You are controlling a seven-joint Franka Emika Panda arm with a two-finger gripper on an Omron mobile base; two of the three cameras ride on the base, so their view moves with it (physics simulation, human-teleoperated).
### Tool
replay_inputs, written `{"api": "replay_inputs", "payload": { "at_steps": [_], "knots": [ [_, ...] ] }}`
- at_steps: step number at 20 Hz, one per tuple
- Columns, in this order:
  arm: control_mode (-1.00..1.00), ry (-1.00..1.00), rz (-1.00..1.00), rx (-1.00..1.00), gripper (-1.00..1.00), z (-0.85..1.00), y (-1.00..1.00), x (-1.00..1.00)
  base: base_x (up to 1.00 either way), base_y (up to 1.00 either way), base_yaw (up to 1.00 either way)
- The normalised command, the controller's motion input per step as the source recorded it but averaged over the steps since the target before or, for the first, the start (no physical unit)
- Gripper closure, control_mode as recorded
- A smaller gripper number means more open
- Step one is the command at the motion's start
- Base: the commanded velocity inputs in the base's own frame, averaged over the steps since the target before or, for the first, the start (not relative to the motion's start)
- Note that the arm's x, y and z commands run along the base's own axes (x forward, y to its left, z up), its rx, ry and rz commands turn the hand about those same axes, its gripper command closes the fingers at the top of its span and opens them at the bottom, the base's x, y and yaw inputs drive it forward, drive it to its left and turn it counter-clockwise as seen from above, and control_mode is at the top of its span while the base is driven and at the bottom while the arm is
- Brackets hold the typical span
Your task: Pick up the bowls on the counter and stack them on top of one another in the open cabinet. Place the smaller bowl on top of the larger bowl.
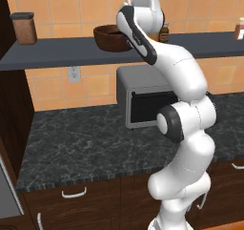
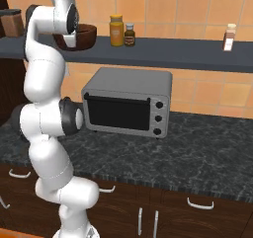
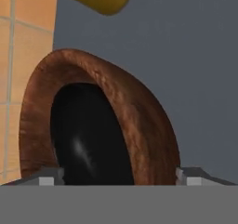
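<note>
Brown bowl (image 1: 111, 37) sits on the shelf (image 1: 57, 52), left of the yellow jar (image 2: 116, 30) and small dark jar (image 2: 129, 35). Black bowl (image 3: 88, 135) is already nested inside it, seen in the hand view as a glossy black interior within the wooden rim. Gripper (image 3: 118, 175) is up at shelf height, right at the brown bowl; its tips stand wide apart on either side of the bowls, so it looks released, holding nothing. Stack looks done, counter (image 1: 95, 143) carries the toaster oven (image 2: 128, 101) below.

Risks, judged from here:
- The tips flank the brown bowl closely; a sideways or tilted pull-out could clip the rim and drag or tip the stack.
- The brown bowl seems near the shelf's front edge; a nudge toward the robot could push it off onto the counter.
- Yellow jar is just beside the bowl; swinging right could knock it over.
- Can't tell if the black bowl sits level inside; if tilted it may rock.

Straight retreat back along the approach looks safest.
</note>
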Motion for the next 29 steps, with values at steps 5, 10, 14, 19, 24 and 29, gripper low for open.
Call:
{"api": "replay_inputs", "payload": {
  "at_steps": [5, 10, 14, 19, 24, 29],
  "knots": [
    [-1.00, -0.40, 0.00, 0.09, -1.00, -0.07, -0.04, -0.93, 0.00, 0.00, 0.00],
    [-1.00, -0.20, 0.00, 0.00, -1.00, 0.05, -0.16, -1.00, 0.00, 0.00, 0.00],
    [-1.00, -0.19, 0.00, 0.01, -1.00, -0.06, -0.35, -1.00, 0.00, 0.00, 0.00],
    [-1.00, -0.22, 0.00, 0.03, -1.00, -0.08, -0.42, -1.00, 0.00, 0.00, 0.00],
    [-1.00, -0.07, 0.00, 0.02, -1.00, -0.17, -0.38, -1.00, 0.00, 0.00, 0.00],
    [-1.00, 0.00, 0.00, 0.00, -1.00, -0.66, -0.31, -0.99, 0.00, 0.00, 0.00]
  ]
}}
